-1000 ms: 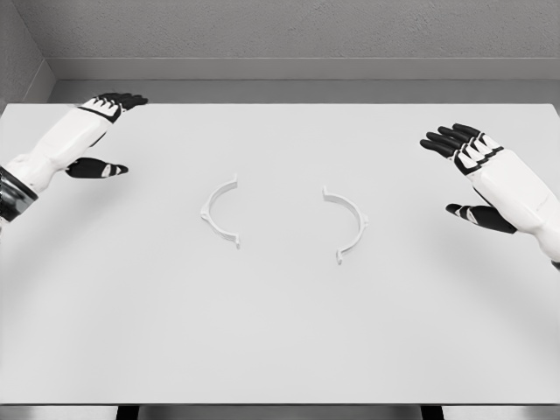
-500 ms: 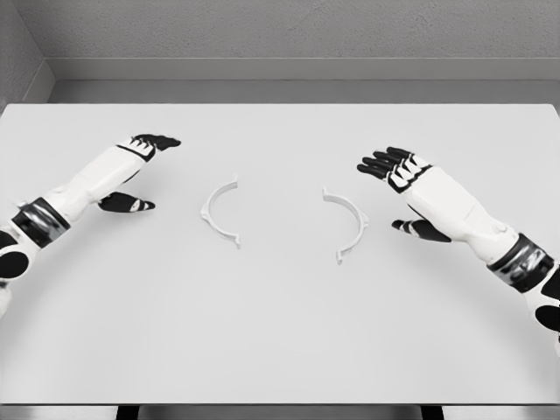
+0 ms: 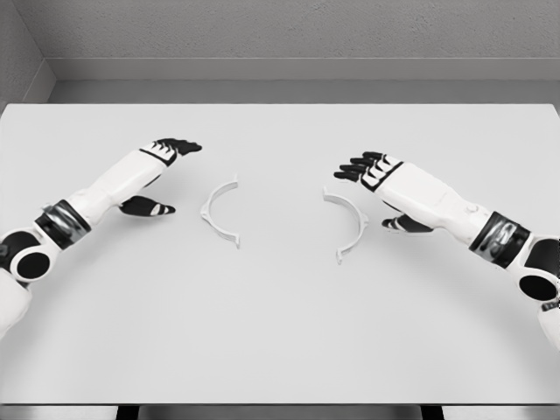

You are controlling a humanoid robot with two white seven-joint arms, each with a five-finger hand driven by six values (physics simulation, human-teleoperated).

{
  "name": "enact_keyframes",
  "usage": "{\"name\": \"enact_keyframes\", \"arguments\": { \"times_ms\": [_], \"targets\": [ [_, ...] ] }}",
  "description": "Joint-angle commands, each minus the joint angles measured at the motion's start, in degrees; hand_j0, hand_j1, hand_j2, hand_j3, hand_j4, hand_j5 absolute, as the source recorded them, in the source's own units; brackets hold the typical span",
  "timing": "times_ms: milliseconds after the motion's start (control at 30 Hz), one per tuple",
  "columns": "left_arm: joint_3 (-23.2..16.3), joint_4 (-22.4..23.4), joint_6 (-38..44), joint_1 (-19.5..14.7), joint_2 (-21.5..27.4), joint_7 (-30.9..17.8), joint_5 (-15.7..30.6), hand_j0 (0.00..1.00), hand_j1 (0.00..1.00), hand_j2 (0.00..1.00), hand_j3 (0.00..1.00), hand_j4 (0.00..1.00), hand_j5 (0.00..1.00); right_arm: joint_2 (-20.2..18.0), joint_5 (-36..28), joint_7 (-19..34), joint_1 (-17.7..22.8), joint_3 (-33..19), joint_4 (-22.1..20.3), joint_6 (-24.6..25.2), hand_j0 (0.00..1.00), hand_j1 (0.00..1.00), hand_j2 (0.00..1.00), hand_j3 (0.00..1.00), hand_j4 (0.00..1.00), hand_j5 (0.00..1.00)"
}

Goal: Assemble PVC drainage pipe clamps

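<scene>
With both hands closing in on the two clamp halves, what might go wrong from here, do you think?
The left clamp half and right clamp half lie flat and thin on the table, so the fingers may slide over or push them. The right hand is nearest its half and could knock it askew. The left hand is open too.

The flat white bench [image 3: 280, 332] runs out of the head view at the left and right edges, so its front corners and its full width are not shown; two dark supports under its front edge are cut off by the bottom border. The left white arm [image 3: 52, 229] leaves the picture at the lower left past its dark elbow joint, and the right white arm [image 3: 516, 258] leaves at the right edge likewise. The right black-fingered hand [image 3: 385, 179] shows its own thumb below the palm. Whether its fingertips overlap or merely sit near the right white half-ring clamp piece [image 3: 350, 223] cannot be told.
</scene>
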Motion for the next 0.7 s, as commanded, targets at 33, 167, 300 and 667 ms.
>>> {"name": "enact_keyframes", "arguments": {
  "times_ms": [33, 167, 300, 667],
  "targets": [
    [-0.2, 0.1, 0.0, 0.0, -0.9, 0.0, 0.3, 1.00, 1.00, 1.00, 1.00, 1.00, 1.00, 0.6, -0.3, 0.1, 0.0, 1.2, 1.9, -0.1, 1.00, 1.00, 1.00, 1.00, 1.00, 1.00],
    [-0.2, 0.6, 0.0, -0.3, -1.9, 0.0, 0.3, 1.00, 1.00, 1.00, 1.00, 1.00, 1.00, 1.5, -0.3, 0.1, -0.5, 1.5, 3.1, -0.2, 1.00, 1.00, 1.00, 1.00, 1.00, 1.00],
    [-0.2, 1.9, 0.0, -1.1, -3.2, 0.0, 0.3, 1.00, 1.00, 1.00, 1.00, 1.00, 1.00, 2.0, 0.0, 0.1, -1.8, 2.0, 5.3, -0.2, 1.00, 1.00, 1.00, 1.00, 1.00, 1.00],
    [-0.2, 5.3, 0.0, -2.6, -5.7, 0.0, 0.2, 1.00, 1.00, 1.00, 1.00, 1.00, 1.00, 4.0, 1.0, 0.1, -3.9, 3.2, 9.3, -0.2, 1.00, 1.00, 1.00, 1.00, 1.00, 1.00]
  ]
}}
